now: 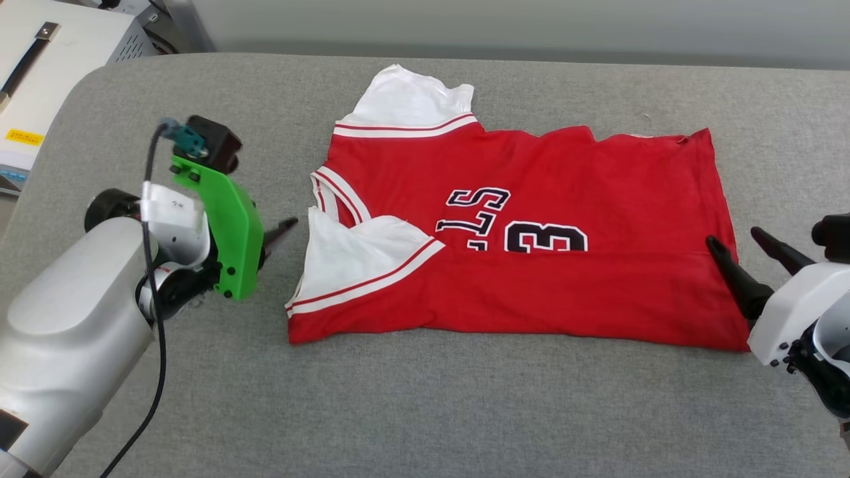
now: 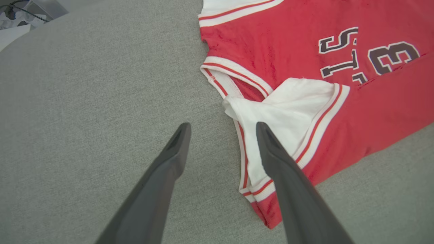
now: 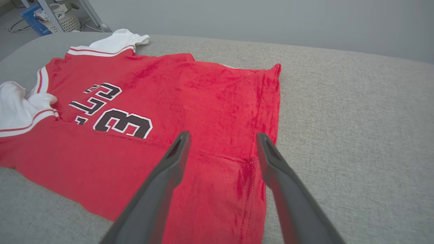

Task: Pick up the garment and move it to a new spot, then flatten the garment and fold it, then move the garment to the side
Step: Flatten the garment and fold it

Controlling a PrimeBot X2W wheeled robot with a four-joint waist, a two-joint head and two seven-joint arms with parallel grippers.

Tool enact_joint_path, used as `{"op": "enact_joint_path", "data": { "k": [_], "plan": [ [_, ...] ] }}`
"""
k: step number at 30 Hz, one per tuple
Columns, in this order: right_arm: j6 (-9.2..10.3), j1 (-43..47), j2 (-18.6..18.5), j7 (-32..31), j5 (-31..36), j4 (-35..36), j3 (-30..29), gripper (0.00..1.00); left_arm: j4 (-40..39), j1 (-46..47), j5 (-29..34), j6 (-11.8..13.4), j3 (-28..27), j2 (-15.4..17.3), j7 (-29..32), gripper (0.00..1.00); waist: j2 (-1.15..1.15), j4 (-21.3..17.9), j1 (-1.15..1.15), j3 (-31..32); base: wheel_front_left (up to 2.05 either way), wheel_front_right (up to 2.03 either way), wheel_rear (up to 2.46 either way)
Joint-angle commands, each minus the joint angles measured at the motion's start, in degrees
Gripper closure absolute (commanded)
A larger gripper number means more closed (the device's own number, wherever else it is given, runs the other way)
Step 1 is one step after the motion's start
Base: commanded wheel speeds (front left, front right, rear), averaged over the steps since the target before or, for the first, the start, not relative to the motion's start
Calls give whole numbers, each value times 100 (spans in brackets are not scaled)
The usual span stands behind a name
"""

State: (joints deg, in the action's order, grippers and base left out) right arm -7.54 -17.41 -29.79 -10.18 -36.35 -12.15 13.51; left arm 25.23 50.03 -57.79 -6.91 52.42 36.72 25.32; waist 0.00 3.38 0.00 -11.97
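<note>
On the grey pad (image 1: 465, 411) the garment (image 1: 564, 292) lay centred, flattened and folded once; left gripper (image 2: 222, 128) and right gripper (image 3: 222, 137) stood open, empty, at its ends; further folding and moving aside seemed left

Count: 1 garment (image 1: 531, 279), with 2 white sleeves, one far (image 1: 405, 99) and one near (image 1: 352, 255). 2 grippers: left gripper (image 2: 222, 124), right gripper (image 1: 734, 236). 2 dark fingers (image 2: 162, 183) each, 4 total. 1 grey padded table (image 1: 465, 411). 1 green bracket (image 1: 232, 226) and 1 black cable (image 1: 156, 345) on the left arm (image 1: 73, 318). 1 white cabinet (image 1: 60, 60) far left.
</note>
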Motion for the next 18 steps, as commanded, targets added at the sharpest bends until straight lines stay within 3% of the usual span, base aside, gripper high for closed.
{"op": "enact_joint_path", "data": {
  "k": [1, 7, 18],
  "plan": [
    [5, 94, 35, -93, 42, 23, -6, 0, -98, 122, -160, -29, 107, 60, 313, 0, 0, -18, 0, -18, 0, 0, 0],
    [5, 56, 79, -265, 43, 78, 22, 0, -239, 4, -667, -45, 401, 67, 1339, 0, 0, -101, 0, -144, 0, 0, 0],
    [5, -286, 207, -291, 78, 0, 246, 0, 407, -315, -636, -53, 861, -102, 1619, 0, 0, -405, 0, -455, 0, 0, 0]
  ]
}}
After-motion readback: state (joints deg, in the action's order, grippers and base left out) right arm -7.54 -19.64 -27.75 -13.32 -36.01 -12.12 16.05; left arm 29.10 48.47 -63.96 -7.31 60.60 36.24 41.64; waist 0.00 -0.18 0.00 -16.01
